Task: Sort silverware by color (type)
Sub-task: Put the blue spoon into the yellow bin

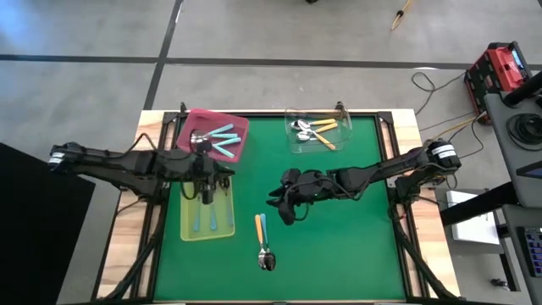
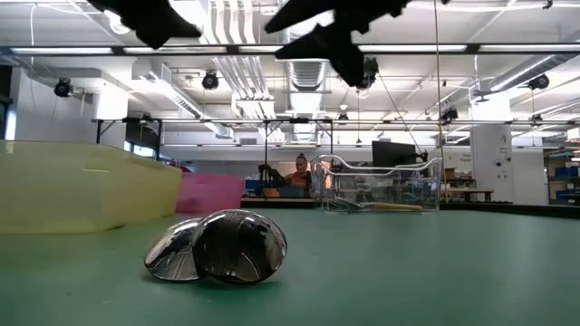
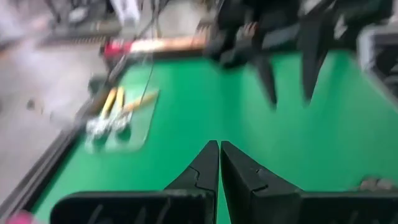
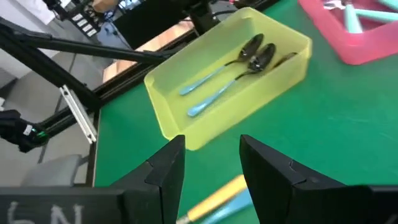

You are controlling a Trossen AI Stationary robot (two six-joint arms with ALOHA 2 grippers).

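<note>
- Right gripper, fingers apart and empty, hovers near the green mat's centre.
- An orange spoon and a light-blue spoon lie touching, at its seven o'clock.
- Left gripper, fingers pressed together, is over the yellow-green tray, which holds three light-blue spoons.
- Teal spoons sit in the pink tray; orange ones in the clear tray.

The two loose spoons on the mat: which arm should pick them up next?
Right, probably. The right claw is open and hangs close beside the orange spoon and light blue spoon. The left claw is shut, over the yellow-green tray.
</note>
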